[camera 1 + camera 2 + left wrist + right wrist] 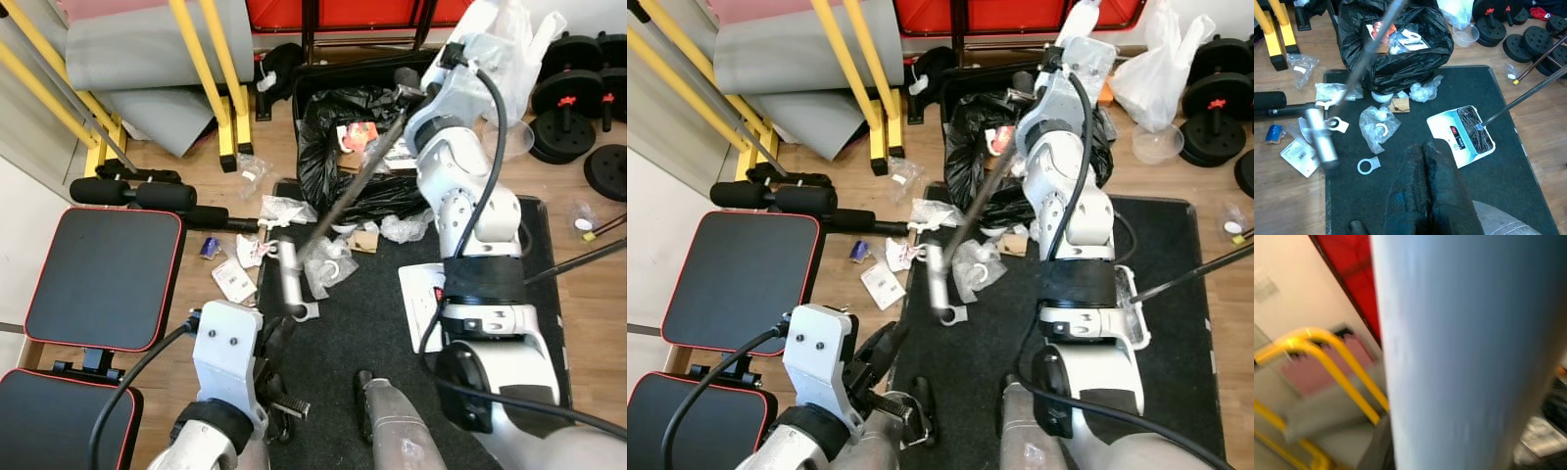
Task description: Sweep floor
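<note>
A long dark pole [353, 186] with a silvery-white head at its low end slants over the black mat [372, 333]. My right gripper [408, 88] is raised far forward and shut on the pole's upper part, in front of a black rubbish bag [338, 127]; the right wrist view is a close blur of the pole. My left gripper [1423, 147] is low over the mat with its fingers shut on nothing, the pole's silvery-white head [1320, 139] off to one side. Crumpled plastic wraps [1378, 127], paper scraps and a white ring [1369, 165] litter the mat. A white and teal dustpan [1462, 132] lies beside them.
A black weight bench [103, 279] stands at my left, with a padded bar [132, 193] beyond it. Yellow frame legs [211, 69] and grey mats are at the back left. Dumbbell plates [578, 93], a clear tub [514, 137] and the dustpan's long handle [578, 259] are at right.
</note>
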Motion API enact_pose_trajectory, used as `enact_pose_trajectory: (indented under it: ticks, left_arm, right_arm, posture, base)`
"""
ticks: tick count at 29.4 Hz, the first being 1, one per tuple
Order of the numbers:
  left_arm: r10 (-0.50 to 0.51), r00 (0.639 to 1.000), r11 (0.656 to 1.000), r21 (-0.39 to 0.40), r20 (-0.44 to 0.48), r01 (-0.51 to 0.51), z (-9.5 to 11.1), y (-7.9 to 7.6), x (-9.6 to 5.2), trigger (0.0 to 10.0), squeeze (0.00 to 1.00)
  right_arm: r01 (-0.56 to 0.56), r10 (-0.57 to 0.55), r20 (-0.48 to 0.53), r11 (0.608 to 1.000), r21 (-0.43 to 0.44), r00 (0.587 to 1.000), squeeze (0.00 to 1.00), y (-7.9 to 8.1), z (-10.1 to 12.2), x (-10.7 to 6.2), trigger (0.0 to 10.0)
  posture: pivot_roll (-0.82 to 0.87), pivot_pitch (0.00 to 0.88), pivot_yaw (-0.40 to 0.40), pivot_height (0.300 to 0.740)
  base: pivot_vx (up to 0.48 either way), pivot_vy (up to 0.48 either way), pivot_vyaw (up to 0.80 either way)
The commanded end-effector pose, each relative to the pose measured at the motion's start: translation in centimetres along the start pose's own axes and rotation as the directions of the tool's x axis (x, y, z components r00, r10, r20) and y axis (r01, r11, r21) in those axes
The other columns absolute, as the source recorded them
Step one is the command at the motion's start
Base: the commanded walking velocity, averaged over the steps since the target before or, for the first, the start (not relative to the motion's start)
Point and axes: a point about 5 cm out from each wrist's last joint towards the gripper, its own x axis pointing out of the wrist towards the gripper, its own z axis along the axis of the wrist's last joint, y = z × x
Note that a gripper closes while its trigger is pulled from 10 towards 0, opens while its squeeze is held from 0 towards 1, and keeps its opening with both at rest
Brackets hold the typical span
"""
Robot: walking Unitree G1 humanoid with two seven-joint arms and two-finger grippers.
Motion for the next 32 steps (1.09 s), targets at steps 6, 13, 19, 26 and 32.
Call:
enact_pose_trajectory:
  ticks: [6, 13, 19, 26, 32]
  left_arm:
    - [0.002, 0.999, 1.000, -0.015, -0.041, -0.003, -0.7, 0.0, -0.2, 10.0, 0.00]
    - [0.000, 0.999, 1.000, -0.019, -0.042, -0.001, -0.7, 0.0, -0.2, 10.0, 0.00]
    - [-0.002, 0.999, 1.000, -0.024, -0.044, 0.001, -0.7, 0.0, -0.3, 10.0, 0.00]
    - [-0.001, 0.999, 1.000, -0.023, -0.044, 0.000, -0.7, 0.1, -0.2, 10.0, 0.00]
    - [-0.002, 0.999, 1.000, -0.026, -0.044, 0.001, -0.8, 0.0, -0.2, 10.0, 0.00]
  right_arm:
    - [0.093, -0.092, -0.207, 0.996, -0.003, 0.974, 0.00, -1.3, -5.5, -1.4, 10.0]
    - [0.106, -0.111, -0.263, 0.994, -0.031, 0.958, 0.00, -1.7, -6.5, -2.1, 10.0]
    - [0.126, -0.152, -0.225, 0.984, -0.127, 0.962, 0.00, -2.8, -6.3, -2.1, 10.0]
    - [0.128, -0.163, -0.170, 0.971, -0.200, 0.972, 0.00, -3.0, -5.6, -2.0, 10.0]
    - [0.103, -0.131, -0.100, 0.964, -0.244, 0.986, 0.00, -2.2, -3.6, -1.6, 10.0]
  posture:
    - [-0.08, 0.358, 0.021, 0.740]
    - [-0.08, 0.360, 0.023, 0.740]
    - [-0.08, 0.358, 0.022, 0.740]
    - [-0.08, 0.356, 0.022, 0.740]
    - [-0.09, 0.352, 0.020, 0.740]
  base:
    - [0.000, 0.000, 0.00]
    - [0.000, 0.000, 0.00]
    - [0.000, 0.000, 0.00]
    - [0.000, 0.000, 0.00]
    - [0.000, 0.000, 0.00]
